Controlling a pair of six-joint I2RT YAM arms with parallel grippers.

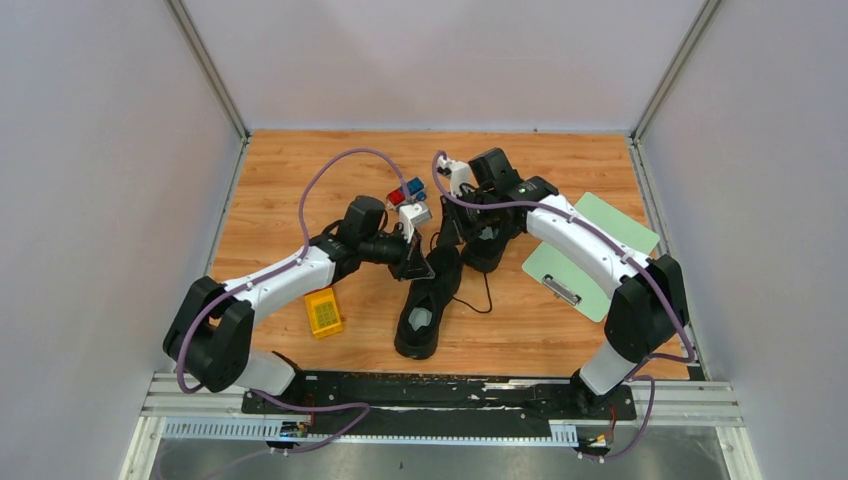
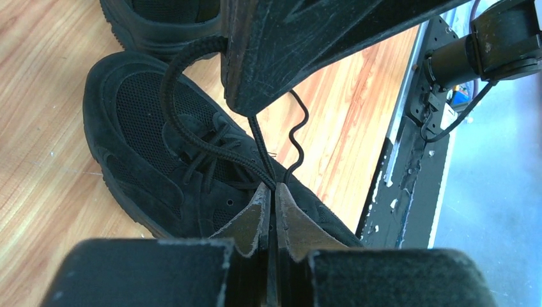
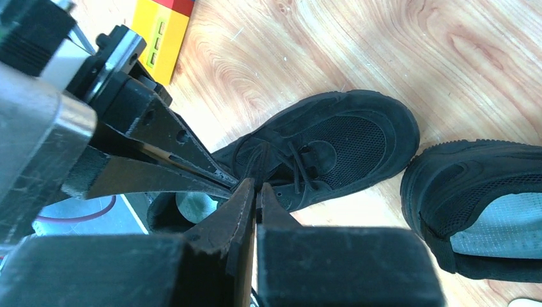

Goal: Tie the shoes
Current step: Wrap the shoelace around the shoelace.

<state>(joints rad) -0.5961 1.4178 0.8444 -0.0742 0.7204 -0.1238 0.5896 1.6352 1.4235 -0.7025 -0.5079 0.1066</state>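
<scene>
Two black shoes lie on the wooden table. One shoe (image 1: 422,305) (image 2: 147,147) (image 3: 345,137) points away from the arms, its thin black laces (image 2: 211,144) pulled up loose. The other shoe (image 1: 487,248) (image 2: 160,22) (image 3: 476,192) lies just behind it, partly under the right arm. My left gripper (image 1: 416,266) (image 2: 273,190) hovers over the near shoe's lacing, jaws pressed together on a strand of lace. My right gripper (image 1: 449,238) (image 3: 256,185) meets it tip to tip, shut, and a lace loop (image 2: 174,77) hangs from its fingers (image 2: 287,57).
A yellow block (image 1: 323,312) (image 3: 163,32) lies left of the near shoe. Red and blue blocks (image 1: 405,192) sit behind the left gripper. A pale green clipboard (image 1: 590,255) lies to the right. A black mounting rail (image 1: 440,392) (image 2: 409,160) runs along the table's near edge.
</scene>
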